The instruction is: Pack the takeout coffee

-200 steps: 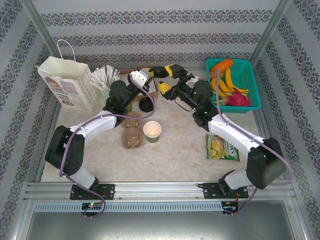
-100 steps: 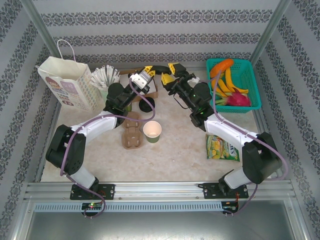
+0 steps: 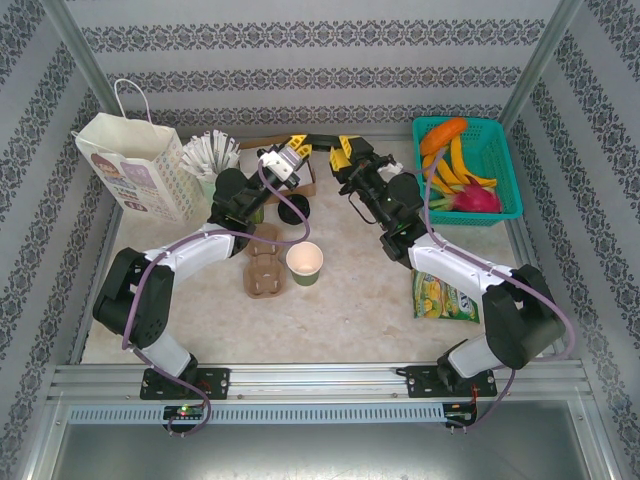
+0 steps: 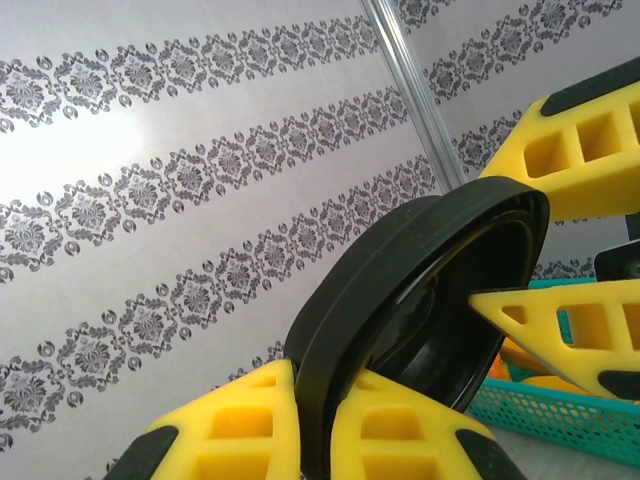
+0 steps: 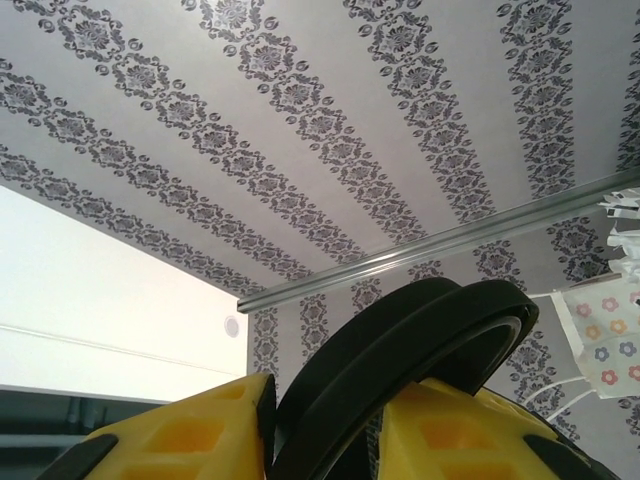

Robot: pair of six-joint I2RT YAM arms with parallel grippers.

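Note:
The takeout coffee's olive-green cup (image 3: 305,263) stands lidless on the table, its cream inside showing, near the cardboard carrier. Its round black lid (image 3: 318,136) is held on edge in the air at the back, between both grippers. My left gripper (image 3: 297,147) is shut on the lid's rim, and in the left wrist view its fingertips (image 4: 315,375) pinch the lid (image 4: 400,280). My right gripper (image 3: 338,150) is closing on the opposite rim. In the right wrist view, the lid (image 5: 420,330) sits between the right gripper's yellow fingers (image 5: 335,395).
A white paper bag (image 3: 135,170) stands at the back left beside a pale green cup of white sticks (image 3: 208,160). A brown cardboard cup carrier (image 3: 265,262) lies mid-table. A dark round thing (image 3: 293,208) sits behind it. A teal fruit basket (image 3: 505,170) is back right, a snack packet (image 3: 446,295) lies right.
My right gripper has moved slightly to the raised lid and is closing its fingers on the rim. The left gripper has kept its hold and lifted slightly.

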